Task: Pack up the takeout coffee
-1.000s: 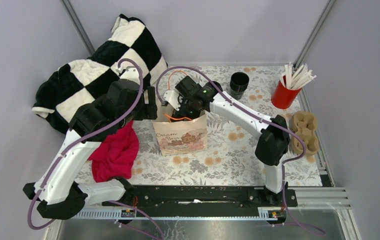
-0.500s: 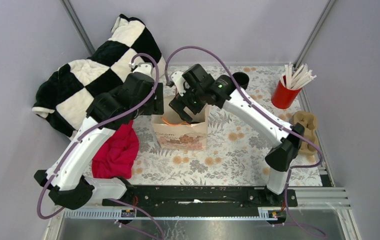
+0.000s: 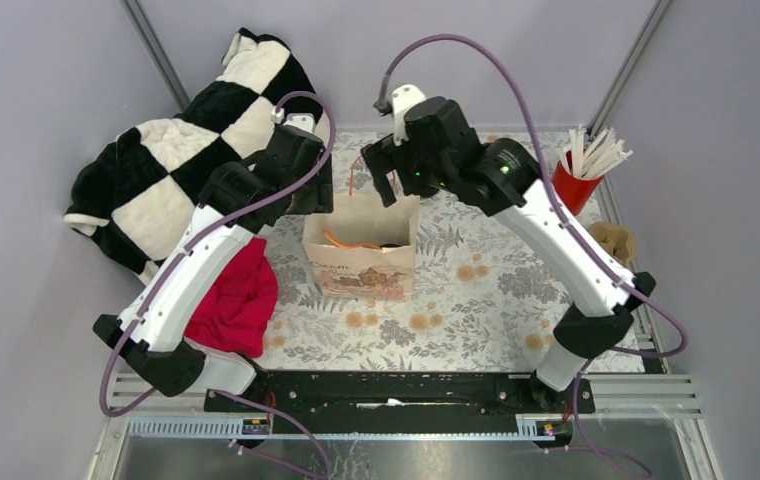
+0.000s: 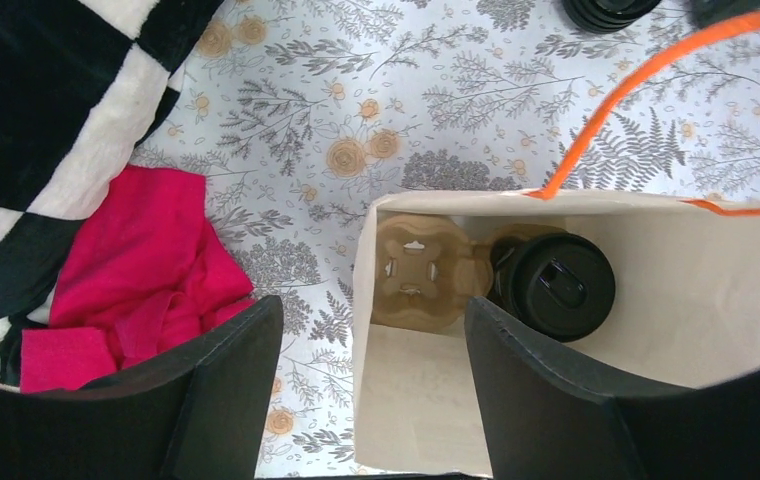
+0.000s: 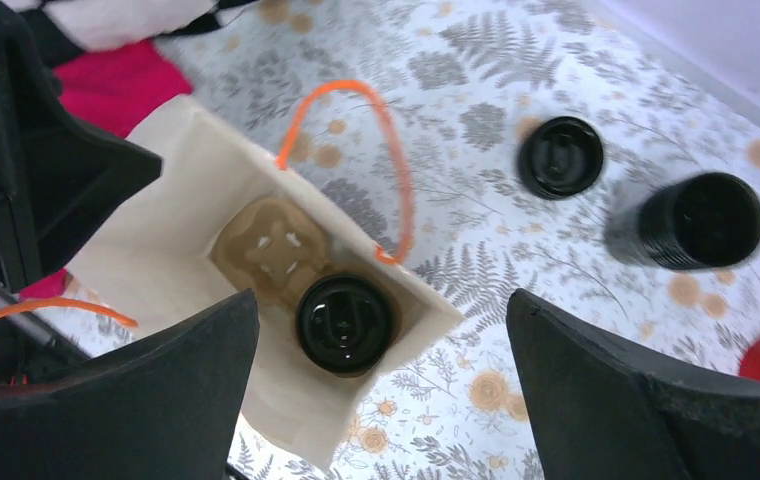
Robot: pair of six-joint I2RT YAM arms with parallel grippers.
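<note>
Red cloth (image 3: 231,305), crumpled, near left of the floral counter (image 3: 456,310). Paper bag (image 3: 361,272), printed front, orange handles, standing open-mouthed mid-counter. Inside it, at the bottom: the takeout coffee (image 4: 554,288), a small black cup under a round black lid with a small raised tab on its top; it stands upright, long axis vertical, lid facing straight up toward the bag mouth. It sits toward the bag's right side, just beside an empty socket of a brown pulp carrier (image 4: 418,272); whether the cup rests in that carrier cannot be told. Left pincer (image 4: 371,305), above the bag's left edge, fingers spread wide, holding nothing. Right pincer (image 5: 381,300), above the bag's far side, fingers at full spread, holding nothing. Second pulp carrier (image 3: 611,238), right edge. Checkered blanket (image 3: 186,150), far left. Stack of black lids (image 5: 559,157) and stack of black cups (image 5: 701,220), beyond the bag. Red cup (image 3: 568,190) of white straws (image 3: 596,152), far right.
</note>
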